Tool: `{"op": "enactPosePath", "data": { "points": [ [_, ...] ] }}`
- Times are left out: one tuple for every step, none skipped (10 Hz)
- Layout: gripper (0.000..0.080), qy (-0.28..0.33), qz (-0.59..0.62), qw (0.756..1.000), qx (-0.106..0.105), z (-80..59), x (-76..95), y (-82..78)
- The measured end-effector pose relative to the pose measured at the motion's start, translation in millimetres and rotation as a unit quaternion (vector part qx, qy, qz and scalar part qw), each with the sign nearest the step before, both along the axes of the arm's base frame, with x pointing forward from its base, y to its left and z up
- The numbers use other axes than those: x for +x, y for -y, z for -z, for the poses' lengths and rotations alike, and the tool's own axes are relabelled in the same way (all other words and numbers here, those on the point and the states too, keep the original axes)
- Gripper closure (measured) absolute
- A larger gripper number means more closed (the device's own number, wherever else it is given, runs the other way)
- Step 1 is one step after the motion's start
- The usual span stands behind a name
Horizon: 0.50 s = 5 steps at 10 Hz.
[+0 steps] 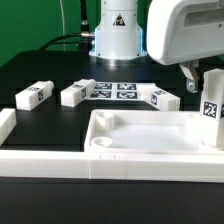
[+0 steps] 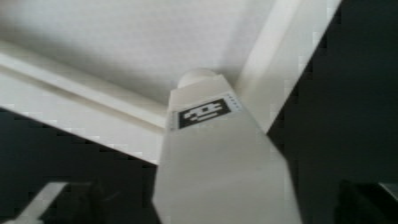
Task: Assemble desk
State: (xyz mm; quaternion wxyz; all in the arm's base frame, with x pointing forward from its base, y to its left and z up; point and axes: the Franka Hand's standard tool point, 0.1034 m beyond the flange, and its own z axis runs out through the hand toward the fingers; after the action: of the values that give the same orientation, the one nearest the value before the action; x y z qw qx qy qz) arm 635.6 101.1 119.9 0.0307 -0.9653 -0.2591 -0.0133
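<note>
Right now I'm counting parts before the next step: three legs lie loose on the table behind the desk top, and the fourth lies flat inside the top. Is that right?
Not quite. The fourth leg stands upright at the desk top's corner on the exterior view's right, not flat inside it; the exterior view shows this. The three loose legs do lie behind the top.

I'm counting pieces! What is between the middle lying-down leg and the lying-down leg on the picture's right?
The marker board lies flat on the table between the middle leg and the right-hand lying leg. The exterior view shows it.
</note>
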Motion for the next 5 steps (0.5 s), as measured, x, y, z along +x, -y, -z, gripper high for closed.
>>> {"op": "enactPosePath", "data": {
  "points": [
    [0.0151,0.004,-0.042,0.999,-0.001,2.3,-1.0,2.5],
    [0.0151,0.004,-0.058,0.998,0.000,2.8,-1.2,4.5],
    [0.0178,0.004,-0.051,0.999,0.000,2.7,-1.2,3.9],
    [0.0178,0.004,-0.050,0.999,0.000,2.7,-1.2,4.2],
    [0.0352,0.004,-0.050,0.999,0.000,2.8,-1.2,4.3]
  ]
}}
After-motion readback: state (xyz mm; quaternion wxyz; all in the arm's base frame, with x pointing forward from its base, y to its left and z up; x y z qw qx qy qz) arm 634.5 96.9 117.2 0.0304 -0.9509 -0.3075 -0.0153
